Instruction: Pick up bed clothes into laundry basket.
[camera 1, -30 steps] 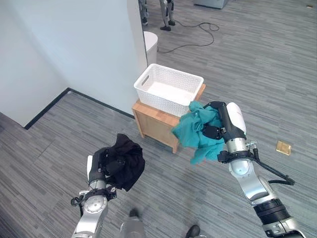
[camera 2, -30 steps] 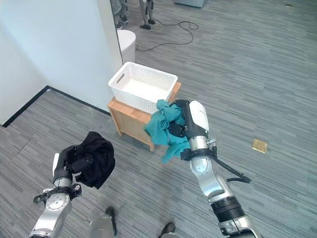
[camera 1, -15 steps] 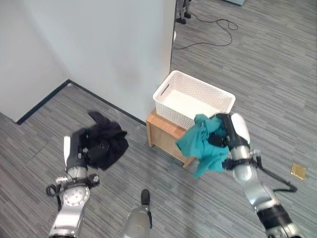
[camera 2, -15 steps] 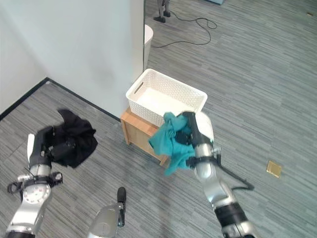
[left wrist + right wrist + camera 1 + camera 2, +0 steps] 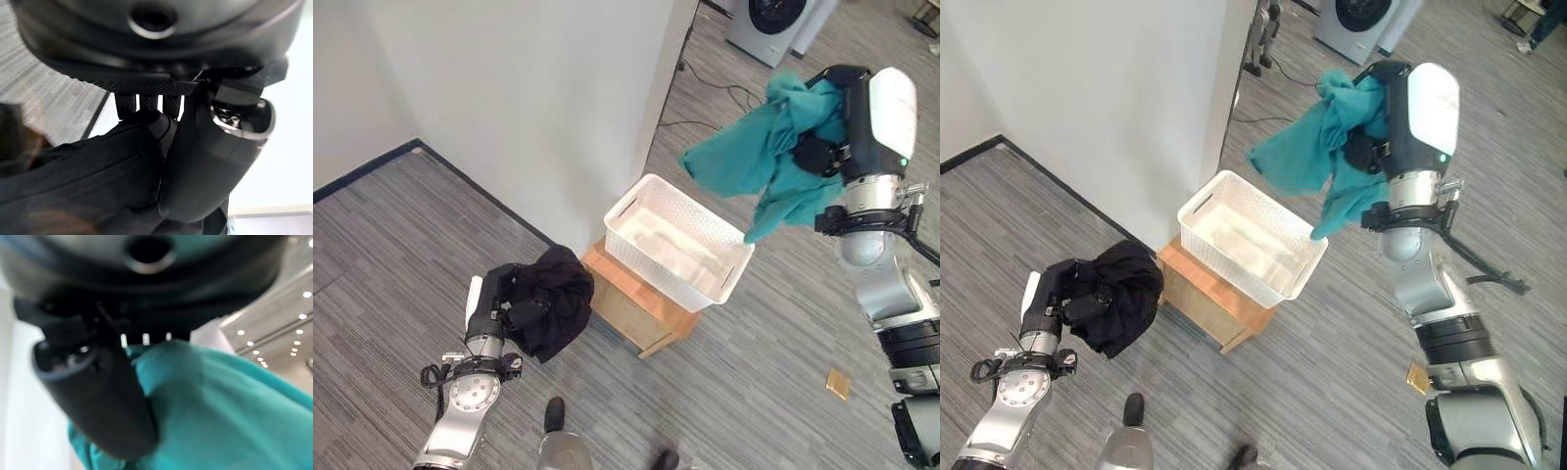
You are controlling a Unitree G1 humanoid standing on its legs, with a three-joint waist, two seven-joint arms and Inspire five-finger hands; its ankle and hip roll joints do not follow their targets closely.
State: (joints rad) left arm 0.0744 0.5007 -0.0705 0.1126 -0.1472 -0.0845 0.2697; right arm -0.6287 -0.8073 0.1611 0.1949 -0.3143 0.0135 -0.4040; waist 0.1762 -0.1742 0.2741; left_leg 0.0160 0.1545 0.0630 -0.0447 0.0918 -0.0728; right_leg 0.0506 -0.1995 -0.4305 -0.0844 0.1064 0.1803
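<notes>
R hand raised high at far right, fingers curled round a teal cloth that hangs in the air above the white basket. Basket sits on a small wood stand by the wall. L hand low at near left, clenched on a black cloth, just left of stand.
</notes>
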